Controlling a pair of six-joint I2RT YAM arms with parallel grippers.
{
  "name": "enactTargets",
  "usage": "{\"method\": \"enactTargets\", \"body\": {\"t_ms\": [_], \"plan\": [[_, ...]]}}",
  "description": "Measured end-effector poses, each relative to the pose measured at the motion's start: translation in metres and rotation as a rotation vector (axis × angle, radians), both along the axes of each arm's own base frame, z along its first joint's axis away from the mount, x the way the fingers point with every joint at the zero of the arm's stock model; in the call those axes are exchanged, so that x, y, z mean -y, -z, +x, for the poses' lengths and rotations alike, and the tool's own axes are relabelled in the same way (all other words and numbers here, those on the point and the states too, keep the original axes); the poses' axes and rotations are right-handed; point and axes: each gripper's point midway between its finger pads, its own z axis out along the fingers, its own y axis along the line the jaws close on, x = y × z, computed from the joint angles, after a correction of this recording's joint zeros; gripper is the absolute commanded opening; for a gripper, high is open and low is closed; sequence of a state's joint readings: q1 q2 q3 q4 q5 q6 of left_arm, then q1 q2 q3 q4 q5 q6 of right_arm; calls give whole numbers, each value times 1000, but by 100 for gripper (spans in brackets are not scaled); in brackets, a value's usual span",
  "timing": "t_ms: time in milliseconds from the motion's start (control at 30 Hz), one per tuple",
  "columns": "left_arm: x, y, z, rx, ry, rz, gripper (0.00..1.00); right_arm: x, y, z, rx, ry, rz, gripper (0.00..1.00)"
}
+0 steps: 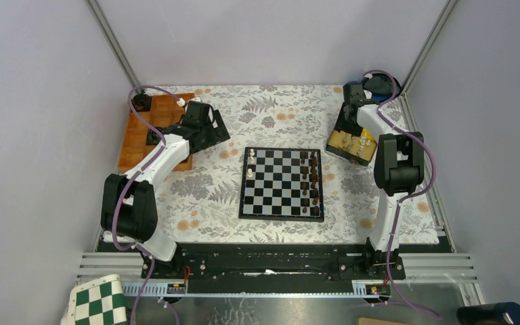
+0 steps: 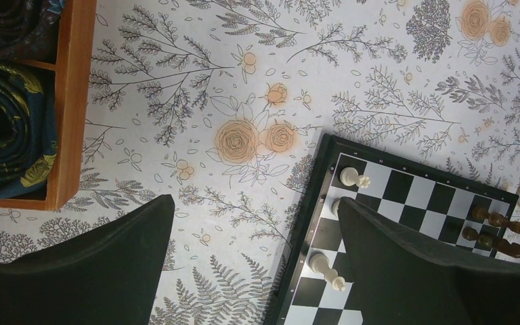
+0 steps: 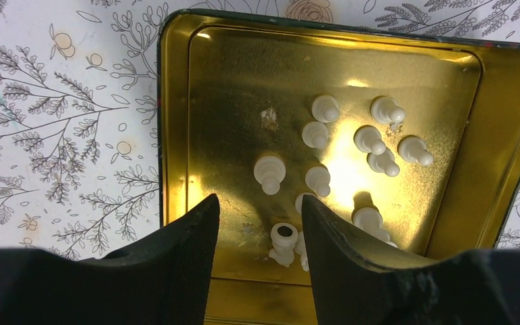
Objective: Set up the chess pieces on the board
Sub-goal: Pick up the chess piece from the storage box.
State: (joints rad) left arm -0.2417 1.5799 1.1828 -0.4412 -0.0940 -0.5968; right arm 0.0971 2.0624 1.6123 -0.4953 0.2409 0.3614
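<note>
Right pincer (image 3: pixel 261 203): jaws apart, tips poised over the shallow gold metal tin (image 3: pixel 176 108) holding the small cream chess pieces (image 3: pixel 318 179). One hollow-topped cream piece (image 3: pixel 283 238) sits between the tips, apparently untouched, its axis toward the camera. The black-framed chessboard (image 1: pixel 277 193) lies to this arm's left.

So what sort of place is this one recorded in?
Probably a lab robot cell, not a home: plain grey panels enclose the workspace, two arms are bolted to a metal rail at its near edge, and a chessboard sits on a floral cloth.
</note>
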Motion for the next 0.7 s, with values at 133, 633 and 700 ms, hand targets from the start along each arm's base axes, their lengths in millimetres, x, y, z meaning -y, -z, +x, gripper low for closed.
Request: {"method": "enactTargets", "body": {"t_ms": [133,633,700], "plan": [[0,1,0,-1,0,1,99,0,7,-1,-15,2,0,51],[1,6,5,-14,1,4,99,1,15,6,-23,2,15,41],[1,6,5,-14,1,3,99,1,13,10,-14,4,17,38]]}}
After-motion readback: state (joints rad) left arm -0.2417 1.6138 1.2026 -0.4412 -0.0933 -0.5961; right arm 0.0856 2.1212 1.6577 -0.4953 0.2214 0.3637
